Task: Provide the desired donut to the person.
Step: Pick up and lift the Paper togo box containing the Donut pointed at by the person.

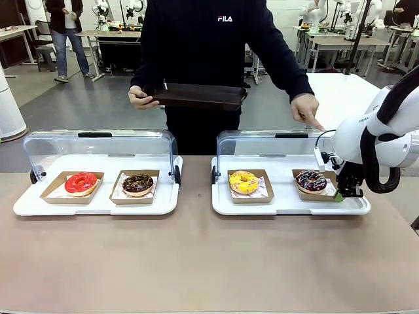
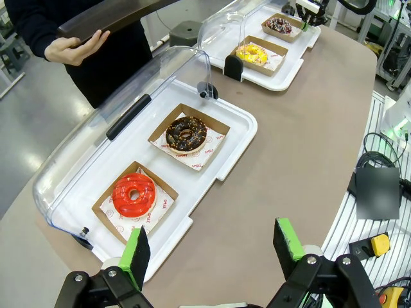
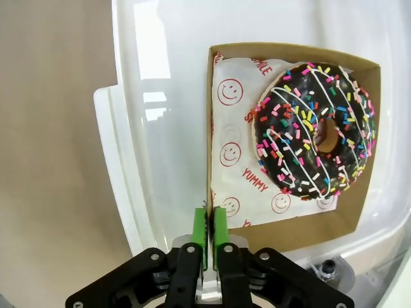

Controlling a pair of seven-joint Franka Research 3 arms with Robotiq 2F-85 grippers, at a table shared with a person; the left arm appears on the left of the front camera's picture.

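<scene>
The task looks to be at its early middle. The person [image 1: 196,39], at the top centre of the front view, holds out a dark tray [image 1: 196,96] in one hand, and the other hand [image 1: 305,108] points down toward the right end of the display.

The right claw [image 3: 209,234] has its green pads pressed almost together on the thin side wall of a cardboard tray [image 3: 292,54], so the grasp appears made. That cardboard tray carries the sprinkled donut [image 3: 289,135], chocolate-glazed with white drizzle. It sits in the white serving tray [image 1: 288,206] at the right of the front view, under a raised clear lid [image 1: 262,140]. Nothing has been lifted: the cardboard tray rests flat. What is left, by judgement, is lifting it out and carrying it across to the dark tray.

The left claw [image 2: 212,247] hangs wide open and holds nothing, above the worktop [image 2: 289,160] near the other serving tray.

The sprinkled donut is round, so it has no long axis; it lies flat with its hole facing up. In the right wrist view the gripped wall runs from bottom to top of the frame, and the donut lies to its right.
</scene>
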